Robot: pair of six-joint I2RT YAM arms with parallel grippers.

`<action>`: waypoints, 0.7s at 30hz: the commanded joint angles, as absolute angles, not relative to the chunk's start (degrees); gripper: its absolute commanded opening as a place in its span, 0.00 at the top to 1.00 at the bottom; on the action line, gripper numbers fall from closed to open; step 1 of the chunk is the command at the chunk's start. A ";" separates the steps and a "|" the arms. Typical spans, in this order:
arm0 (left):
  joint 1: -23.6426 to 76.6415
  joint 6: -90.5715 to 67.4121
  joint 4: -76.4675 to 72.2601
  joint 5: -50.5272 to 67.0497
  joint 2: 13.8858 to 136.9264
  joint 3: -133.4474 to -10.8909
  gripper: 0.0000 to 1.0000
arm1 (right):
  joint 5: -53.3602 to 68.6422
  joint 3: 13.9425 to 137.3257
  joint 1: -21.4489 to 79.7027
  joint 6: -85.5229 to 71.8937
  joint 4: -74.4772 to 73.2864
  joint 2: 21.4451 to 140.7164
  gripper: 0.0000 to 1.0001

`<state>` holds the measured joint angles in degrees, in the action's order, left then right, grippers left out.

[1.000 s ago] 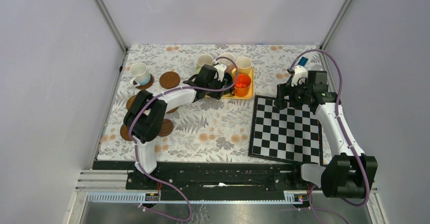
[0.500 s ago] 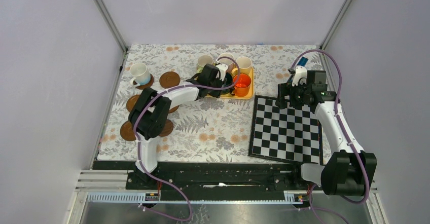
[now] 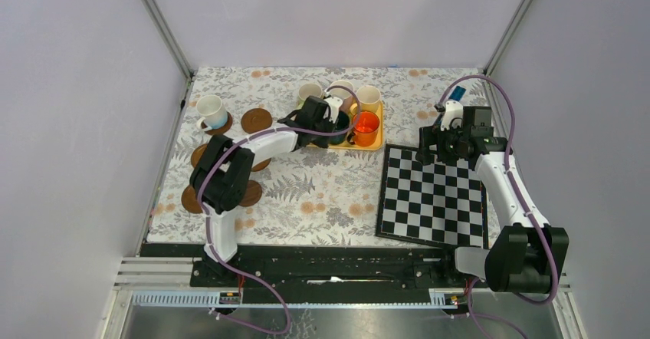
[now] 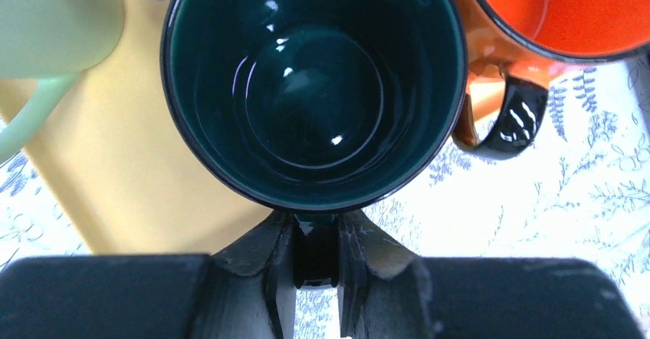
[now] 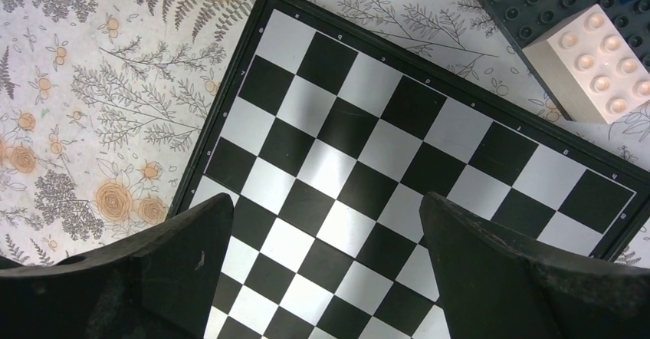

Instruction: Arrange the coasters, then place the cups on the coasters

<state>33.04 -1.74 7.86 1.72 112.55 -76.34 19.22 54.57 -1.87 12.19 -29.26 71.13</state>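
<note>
The dark green cup [image 4: 314, 86] stands at the near edge of the yellow tray [image 4: 115, 178], its handle pointing at my wrist. My left gripper [image 4: 316, 232] is shut on that handle, one finger pressed against each side; from above it sits at the tray's front [image 3: 334, 127]. The orange cup [image 3: 366, 128], light green cup [image 3: 310, 92], pink cup [image 3: 341, 90] and yellow cup [image 3: 369, 97] share the tray. A white cup [image 3: 211, 111] stands on a coaster [image 3: 224, 126] at far left. More coasters [image 3: 257, 120] [image 3: 192, 199] [image 3: 249, 193] lie bare. My right gripper [image 5: 326, 216] hangs open over the board.
The chequered board [image 3: 433, 197] lies at the right, its corner close to the tray. Black, white and blue toy bricks [image 5: 567, 32] sit beyond the board's far edge. My left arm stretches over the coasters on the left.
My left gripper's fingers have closed in on the dark green cup's handle, and the left arm has reached slightly further towards the tray. The right arm has hardly moved.
</note>
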 commanded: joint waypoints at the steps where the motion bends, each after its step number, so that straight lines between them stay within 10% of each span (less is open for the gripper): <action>1: 31.53 -0.44 6.75 2.64 102.47 -75.88 1.00 | 21.90 56.68 -1.68 13.12 -28.22 70.90 0.02; 21: 7.60 7.54 21.02 20.46 75.40 -62.00 1.00 | 24.41 62.87 5.13 12.28 -27.79 79.16 0.02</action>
<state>13.56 3.33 20.49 14.90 82.43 -63.09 23.70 59.53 2.76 12.56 -28.82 76.93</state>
